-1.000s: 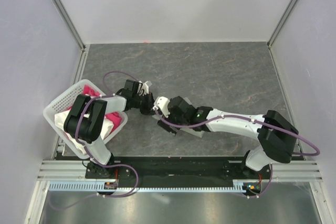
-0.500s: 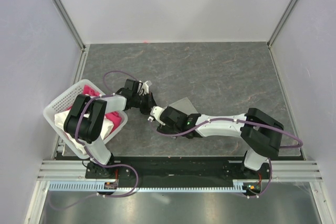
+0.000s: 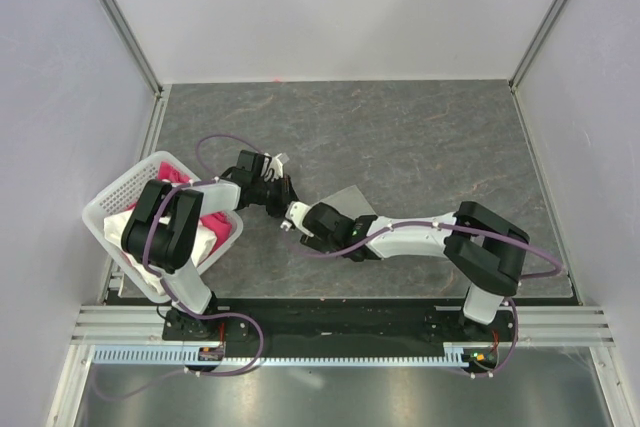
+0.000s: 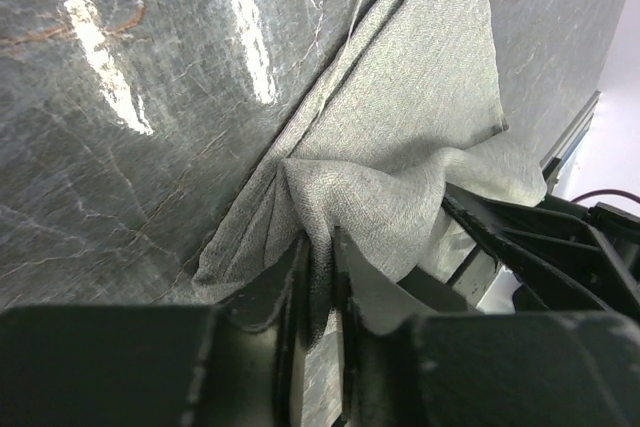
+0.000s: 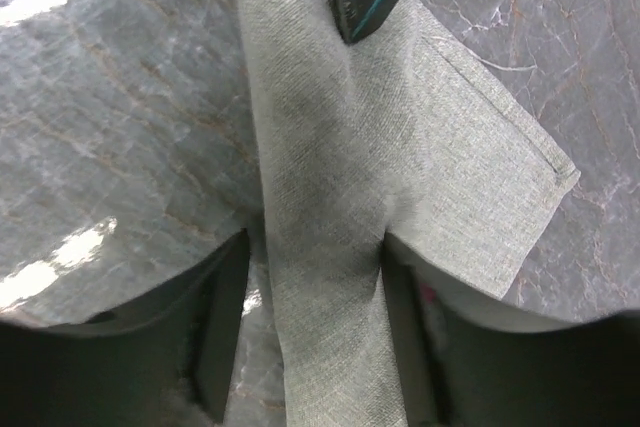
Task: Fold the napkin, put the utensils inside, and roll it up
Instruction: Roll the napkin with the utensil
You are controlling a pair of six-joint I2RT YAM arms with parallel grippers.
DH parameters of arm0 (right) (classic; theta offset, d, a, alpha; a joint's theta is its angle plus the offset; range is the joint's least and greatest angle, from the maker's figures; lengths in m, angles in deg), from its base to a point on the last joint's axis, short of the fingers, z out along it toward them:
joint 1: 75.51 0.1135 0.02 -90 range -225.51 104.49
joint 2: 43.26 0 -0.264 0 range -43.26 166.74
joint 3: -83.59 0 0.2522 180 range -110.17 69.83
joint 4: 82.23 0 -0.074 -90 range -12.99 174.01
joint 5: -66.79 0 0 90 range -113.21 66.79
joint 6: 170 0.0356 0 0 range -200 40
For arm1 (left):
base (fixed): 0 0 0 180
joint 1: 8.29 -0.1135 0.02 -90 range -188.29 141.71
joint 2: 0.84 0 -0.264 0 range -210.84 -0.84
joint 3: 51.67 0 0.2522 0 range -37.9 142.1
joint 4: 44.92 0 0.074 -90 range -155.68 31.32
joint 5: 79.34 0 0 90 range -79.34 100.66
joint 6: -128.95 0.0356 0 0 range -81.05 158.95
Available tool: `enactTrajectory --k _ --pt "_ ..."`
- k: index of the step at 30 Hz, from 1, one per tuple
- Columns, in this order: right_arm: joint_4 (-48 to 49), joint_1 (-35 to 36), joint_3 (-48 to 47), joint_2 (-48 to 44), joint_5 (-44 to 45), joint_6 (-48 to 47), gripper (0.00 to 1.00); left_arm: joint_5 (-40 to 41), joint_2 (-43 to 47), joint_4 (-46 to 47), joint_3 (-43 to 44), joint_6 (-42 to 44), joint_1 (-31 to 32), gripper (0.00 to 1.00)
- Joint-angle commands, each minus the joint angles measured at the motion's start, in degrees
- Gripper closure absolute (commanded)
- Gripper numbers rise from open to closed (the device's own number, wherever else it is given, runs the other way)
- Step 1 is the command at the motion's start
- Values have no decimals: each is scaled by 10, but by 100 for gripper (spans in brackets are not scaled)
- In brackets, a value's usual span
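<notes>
Napkin [image 4: 400,147], judged light and limp: a fold is pinched by the closed left hand [image 4: 318,247], a band straddled by the part-open right hand [image 5: 312,247]; corner holds are advised.

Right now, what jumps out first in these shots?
The grey-green napkin, bunched mid-table: the left pincer is shut on a raised fold of it, and a band of it runs between the fingers of the right pincer. At the table's left edge, a white basket holds a pink cloth and a white cloth.
</notes>
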Motion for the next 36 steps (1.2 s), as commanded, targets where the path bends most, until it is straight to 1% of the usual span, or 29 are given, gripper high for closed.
enactTrajectory --k 1,2,3,4,5,6,7,8,11,15,18,25,30,32,36 --pt "-26 -34 0 29 -81 12 44 -4 17 -1 14 11 0 74" --pt "-33 -40 -2 29 -98 14 48 -4 30 -2 14 8 1 67" --pt "-38 -46 -4 30 -115 18 49 -4 36 -2 16 7 0 63" --pt "-49 -58 -6 32 -159 19 51 -1 44 -2 17 5 0 59" --pt "-55 -64 -8 34 -179 20 53 2 59 -5 20 2 0 50" --pt "-61 -71 -14 39 -195 20 55 18 67 -20 25 1 -1 47" --pt "-70 -78 -18 40 -229 20 56 28 74 -32 28 2 0 44" --pt "-78 -82 -23 43 -246 22 58 38 82 -39 35 4 0 39" --pt "-114 -100 -58 54 -304 27 59 83 118 -66 41 8 -1 33" --pt "-154 -124 -86 60 -358 34 59 144 157 -80 26 18 -2 30" --pt "-186 -141 -110 64 -391 39 59 158 182 -79 4 15 -3 30" --pt "-259 -173 -171 90 -460 42 60 104 232 5 -66 7 -2 30" --pt "-270 -194 -192 106 -499 45 60 94 265 63 -114 -3 -3 30" --pt "-273 -199 -197 110 -514 44 60 89 270 79 -133 -7 -2 30" --pt "-284 -209 -205 130 -540 38 60 64 241 110 -151 -6 -2 31"
